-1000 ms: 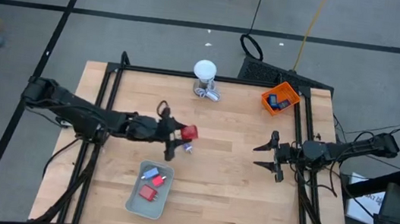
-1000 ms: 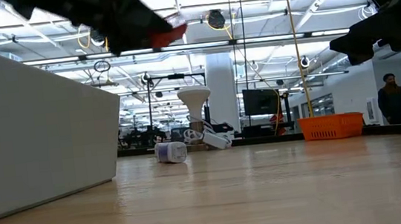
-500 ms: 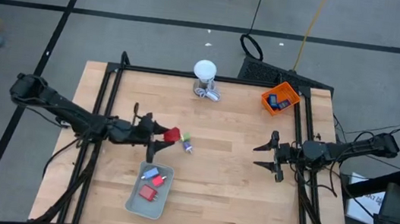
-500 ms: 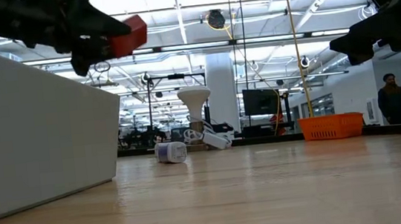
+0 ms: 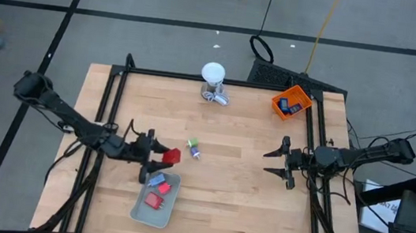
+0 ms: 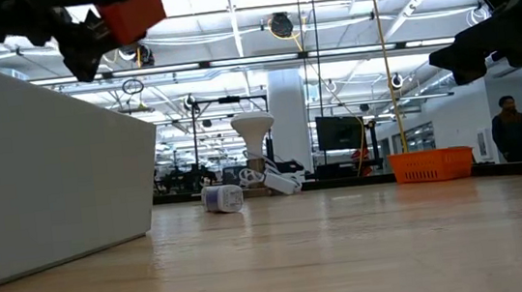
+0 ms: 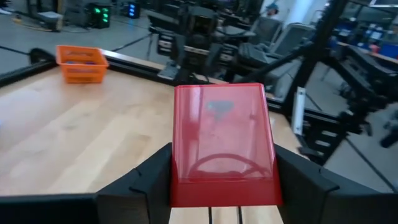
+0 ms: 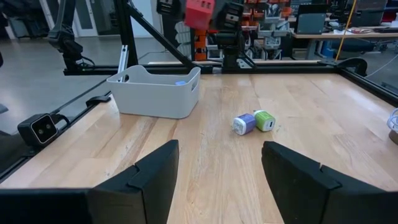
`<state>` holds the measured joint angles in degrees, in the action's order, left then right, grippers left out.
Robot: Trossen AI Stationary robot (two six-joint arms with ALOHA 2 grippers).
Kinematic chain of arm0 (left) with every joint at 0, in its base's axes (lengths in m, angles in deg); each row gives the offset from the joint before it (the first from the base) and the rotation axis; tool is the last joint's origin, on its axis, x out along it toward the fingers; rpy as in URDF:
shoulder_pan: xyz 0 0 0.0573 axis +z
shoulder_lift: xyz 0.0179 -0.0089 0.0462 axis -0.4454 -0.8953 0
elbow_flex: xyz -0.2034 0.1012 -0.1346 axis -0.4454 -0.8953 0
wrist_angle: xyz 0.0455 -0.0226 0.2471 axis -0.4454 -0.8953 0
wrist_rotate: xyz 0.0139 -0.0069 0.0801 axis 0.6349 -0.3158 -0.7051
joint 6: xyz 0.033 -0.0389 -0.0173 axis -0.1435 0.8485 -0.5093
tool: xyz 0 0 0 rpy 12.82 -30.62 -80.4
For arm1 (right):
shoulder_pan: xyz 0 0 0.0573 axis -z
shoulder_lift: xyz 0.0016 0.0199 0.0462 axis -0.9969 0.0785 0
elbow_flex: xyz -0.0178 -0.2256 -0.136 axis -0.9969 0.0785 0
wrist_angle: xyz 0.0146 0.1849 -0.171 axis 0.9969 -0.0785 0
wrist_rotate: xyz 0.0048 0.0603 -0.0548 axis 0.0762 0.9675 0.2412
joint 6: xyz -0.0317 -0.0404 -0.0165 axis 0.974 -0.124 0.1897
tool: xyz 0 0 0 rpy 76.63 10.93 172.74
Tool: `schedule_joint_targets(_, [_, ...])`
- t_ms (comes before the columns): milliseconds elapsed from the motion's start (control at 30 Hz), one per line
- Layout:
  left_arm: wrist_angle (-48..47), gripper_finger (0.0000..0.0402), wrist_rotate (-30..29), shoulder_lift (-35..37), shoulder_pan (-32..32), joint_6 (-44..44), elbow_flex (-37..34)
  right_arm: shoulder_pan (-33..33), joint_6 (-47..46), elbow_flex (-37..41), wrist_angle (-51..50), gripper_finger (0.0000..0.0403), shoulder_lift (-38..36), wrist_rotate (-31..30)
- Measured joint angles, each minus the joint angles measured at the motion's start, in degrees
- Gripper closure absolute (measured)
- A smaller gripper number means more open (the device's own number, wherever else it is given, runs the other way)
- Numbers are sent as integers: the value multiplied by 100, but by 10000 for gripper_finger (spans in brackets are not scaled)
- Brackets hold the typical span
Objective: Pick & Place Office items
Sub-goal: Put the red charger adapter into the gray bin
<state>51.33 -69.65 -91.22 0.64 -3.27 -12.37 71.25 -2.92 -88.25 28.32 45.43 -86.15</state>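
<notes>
The tabletop [image 5: 231, 191] is light wood planking inside a black frame, standing on a grey floor crossed by dark lines. In the low view the room beyond is a hall with ceiling lights, a white column and two people at the far right edge.

Nearest the front edge lies the grey tray [image 5: 155, 198]. It holds three pieces: one red block [image 5: 153, 200], a smaller red block [image 5: 165, 187] and one light-blue piece [image 5: 156, 180].

The left hand [image 5: 157, 156] hovers just beyond the tray's far end, above the tabletop. Its fingers are closed on a red block [image 5: 170, 156]; the left wrist view shows this block [image 7: 221, 144] clamped between both dark fingers.

One green plug and one purple-white plug lie on the bare wood near mid-table, right of the held block. In the right wrist view they show as a purple-white plug beside a green one [image 8: 254, 122].

The right hand [image 5: 275, 163] waits near the right rail, fingers spread wide, holding nothing.

At the far edge stands a white flared-top object [image 5: 212, 74] on a brown base, with a white adapter and coiled cable beside it. At the far right corner sits one orange bin [image 5: 290, 102] holding dark pieces with blue faces; their number cannot be told.

Count: three red blocks, one light-blue piece, one green plug, one purple-white plug, two containers.
</notes>
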Motion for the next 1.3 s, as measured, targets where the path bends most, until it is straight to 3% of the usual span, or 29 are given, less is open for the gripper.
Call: schedule_joint_targets(1300, [259,189,-461,-31,-1943,212,4,1,-1,0,0,183,-1,0])
